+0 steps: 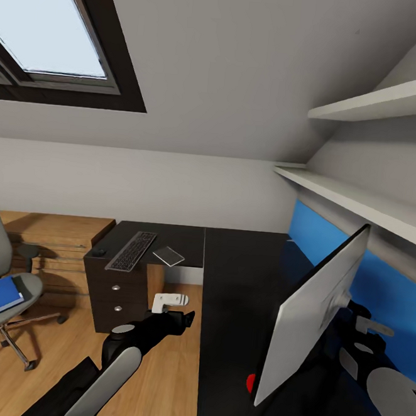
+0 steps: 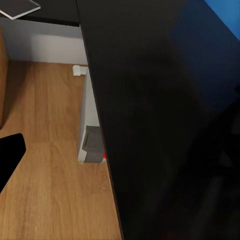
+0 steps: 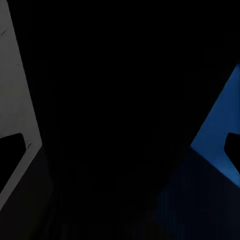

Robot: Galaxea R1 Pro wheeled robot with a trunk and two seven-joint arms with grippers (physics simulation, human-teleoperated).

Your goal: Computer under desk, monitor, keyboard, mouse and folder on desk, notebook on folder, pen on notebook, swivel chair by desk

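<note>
Monitor point(image 1: 315, 312) stands on desk point(image 1: 239, 280); left gripper point(image 1: 169, 302) holds nothing.

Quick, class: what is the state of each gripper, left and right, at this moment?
Left gripper: open, holding nothing.
Right gripper: behind the monitor; cannot be told.

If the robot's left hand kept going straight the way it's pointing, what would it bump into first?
Probably the light wood plank floor beside the glossy black desk; the white-grey computer tower stands just aside under the desk edge, though depth is hard to judge.
</note>
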